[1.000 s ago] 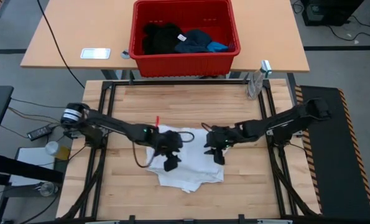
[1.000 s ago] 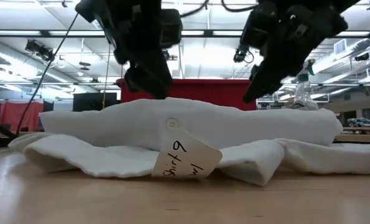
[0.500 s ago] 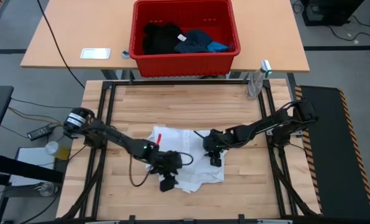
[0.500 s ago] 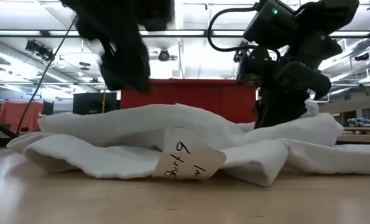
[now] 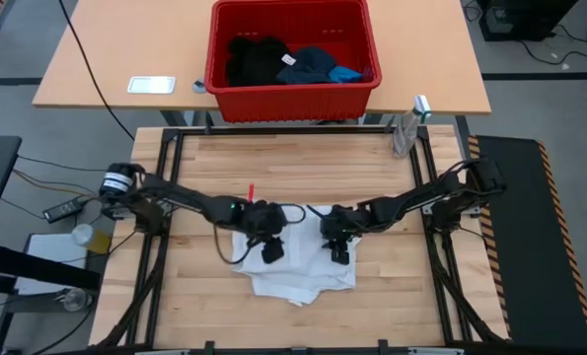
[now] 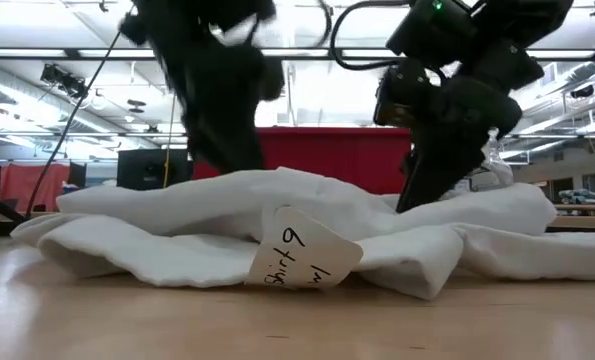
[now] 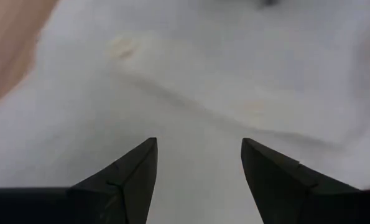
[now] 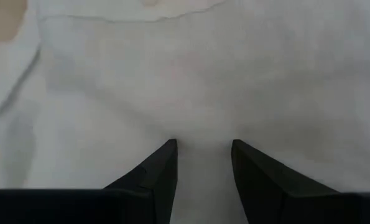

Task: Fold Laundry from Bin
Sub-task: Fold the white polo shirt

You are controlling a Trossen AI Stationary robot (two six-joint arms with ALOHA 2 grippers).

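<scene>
Left end effector (image 5: 270,248) above white garment (image 5: 303,271), centre of frame, jaws apart, nothing between them. Right end effector (image 5: 338,248) just beside it on same cloth, fingers (image 8: 155,174) pressed into fabric, narrow gap; can't tell if gripping. Garment crumpled on wooden bench (image 5: 204,177), paper tag (image 6: 299,250) at front edge. Red bin (image 5: 293,99) top centre, holding black (image 5: 254,59), navy (image 5: 313,64), blue (image 5: 348,73) laundry.

Overhead looking down at an angle; low, level at tabletop; wrists close above cloth. All sharing the white garment (image 5: 298,271).
</scene>
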